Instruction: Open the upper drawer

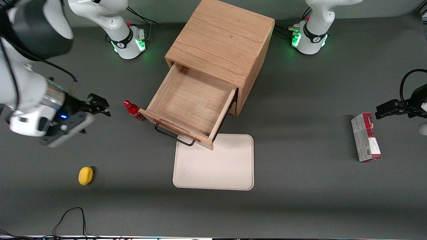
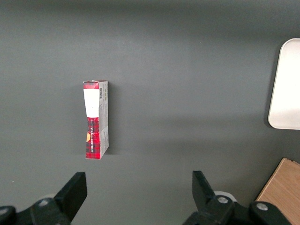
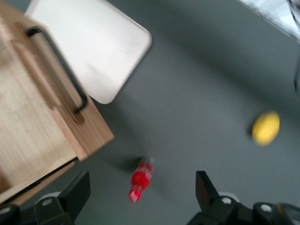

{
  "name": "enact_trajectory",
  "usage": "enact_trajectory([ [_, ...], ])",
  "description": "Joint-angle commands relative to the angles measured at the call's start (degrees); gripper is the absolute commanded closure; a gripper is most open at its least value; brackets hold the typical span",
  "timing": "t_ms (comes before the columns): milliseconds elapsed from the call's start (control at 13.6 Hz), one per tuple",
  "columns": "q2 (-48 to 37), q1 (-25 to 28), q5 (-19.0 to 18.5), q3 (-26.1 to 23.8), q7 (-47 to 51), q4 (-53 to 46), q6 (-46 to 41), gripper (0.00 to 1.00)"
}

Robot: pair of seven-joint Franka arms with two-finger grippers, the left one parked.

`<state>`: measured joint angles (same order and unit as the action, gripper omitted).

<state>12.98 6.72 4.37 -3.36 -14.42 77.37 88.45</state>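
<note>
Grey table [image 2: 187, 70], matte, carrying one red-and-white carton [image 2: 95, 120] lying flat, its white end with a barcode at one end and a red plaid pattern over the rest. One rounded edge of a cream tray [image 2: 286, 84], well apart from the carton. One light oak corner of the cabinet [image 2: 283, 190], near the tray's edge.

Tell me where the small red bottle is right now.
The small red bottle stands on the grey table beside the pulled-out light oak upper drawer, between it and the right arm's open gripper.
</note>
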Motion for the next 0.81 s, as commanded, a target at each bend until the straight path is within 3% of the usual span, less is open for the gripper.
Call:
enact_trajectory([
  [0, -15.40, 0.48, 1.35, 3.17, 14.72, 19.96, 2.69, 0.00],
  [294, -29.66, 0.04, -3.31, 4.67, 21.80, 33.62, 2.78, 0.00],
  [735, -27.66, -0.13, -3.93, 5.82, 21.63, 31.17, 3.48, 0.00],
])
